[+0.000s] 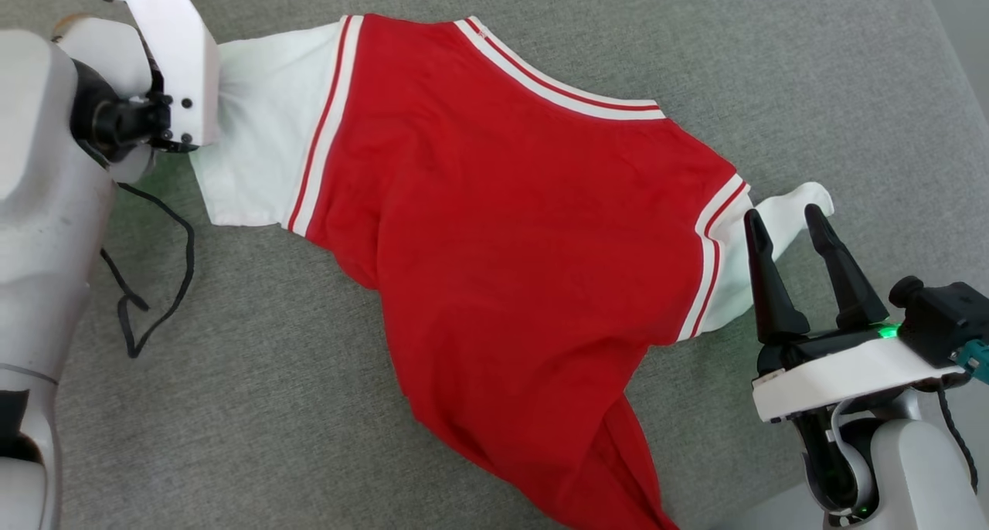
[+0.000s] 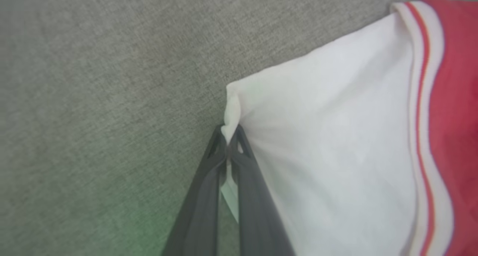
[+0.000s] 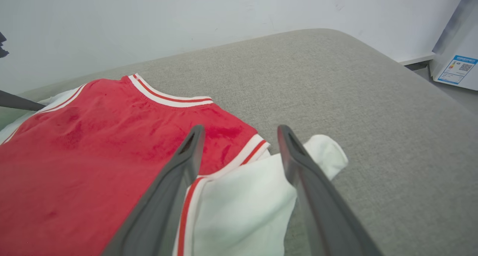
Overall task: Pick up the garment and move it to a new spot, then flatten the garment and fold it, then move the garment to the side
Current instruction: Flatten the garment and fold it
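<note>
The garment (image 1: 502,229), a red jersey T-shirt with white sleeves and striped trim, lies spread on the grey cushion, plain red side up. Its hem trails toward the bottom edge of the head view. My left gripper (image 2: 228,134) is shut on the edge of the white left sleeve (image 2: 336,136), pinching a small fold of cloth between its tips; in the head view its white wrist housing (image 1: 166,51) covers the fingers. My right gripper (image 1: 784,225) stands open over the crumpled white right sleeve (image 3: 254,203), one finger on each side of it, the cloth lying loose between them.
The grey cushion (image 1: 270,406) runs all around the shirt. A loose black cable (image 1: 154,283) hangs by my left arm. Behind the cushion is a pale wall (image 3: 186,17), and a white box with a label (image 3: 457,67) stands at the far right.
</note>
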Robot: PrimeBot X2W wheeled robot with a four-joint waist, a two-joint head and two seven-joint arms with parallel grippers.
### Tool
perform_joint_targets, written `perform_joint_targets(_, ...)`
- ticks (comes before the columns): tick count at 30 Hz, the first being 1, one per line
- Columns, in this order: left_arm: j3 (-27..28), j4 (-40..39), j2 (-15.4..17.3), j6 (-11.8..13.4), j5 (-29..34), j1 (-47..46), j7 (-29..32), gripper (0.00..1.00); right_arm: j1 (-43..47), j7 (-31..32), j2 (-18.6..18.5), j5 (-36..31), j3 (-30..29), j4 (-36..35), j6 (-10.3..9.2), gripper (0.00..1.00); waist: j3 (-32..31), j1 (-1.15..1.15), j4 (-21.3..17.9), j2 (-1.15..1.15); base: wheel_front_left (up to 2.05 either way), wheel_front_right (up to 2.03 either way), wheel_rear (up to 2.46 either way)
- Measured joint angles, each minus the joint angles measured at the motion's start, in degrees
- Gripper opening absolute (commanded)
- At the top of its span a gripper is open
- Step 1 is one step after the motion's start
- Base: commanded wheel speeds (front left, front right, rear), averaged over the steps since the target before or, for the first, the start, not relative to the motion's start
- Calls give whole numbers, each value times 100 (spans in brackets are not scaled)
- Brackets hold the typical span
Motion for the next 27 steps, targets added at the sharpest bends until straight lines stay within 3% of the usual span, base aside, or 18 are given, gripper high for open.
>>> perform_joint_targets(9, -112, -91, -160, 103, 272, 410, -1277, 0, -4, 293, -140, 63, -358, 45, 0, 100, -338, 1, 377, 0, 0, 0, 0)
perform_joint_targets(16, 136, -597, -231, 460, 250, 1197, -2675, 0, 102, 858, -274, 229, -1005, 151, 0, 100, -850, 1, 902, 0, 0, 0, 0)
perform_joint_targets(21, 324, -1227, -123, 755, 130, 2018, -3198, 0, 142, 1492, -314, 378, -1614, 426, 0, 100, -1230, 1, 1286, 0, 0, 0, 0)
perform_joint_targets(27, 390, -2283, -29, 1116, 34, 2921, -3373, 0, -261, 2727, -677, 690, -2186, 1099, -1, 100, -1480, 0, 1722, 0, 0, 0, 0)
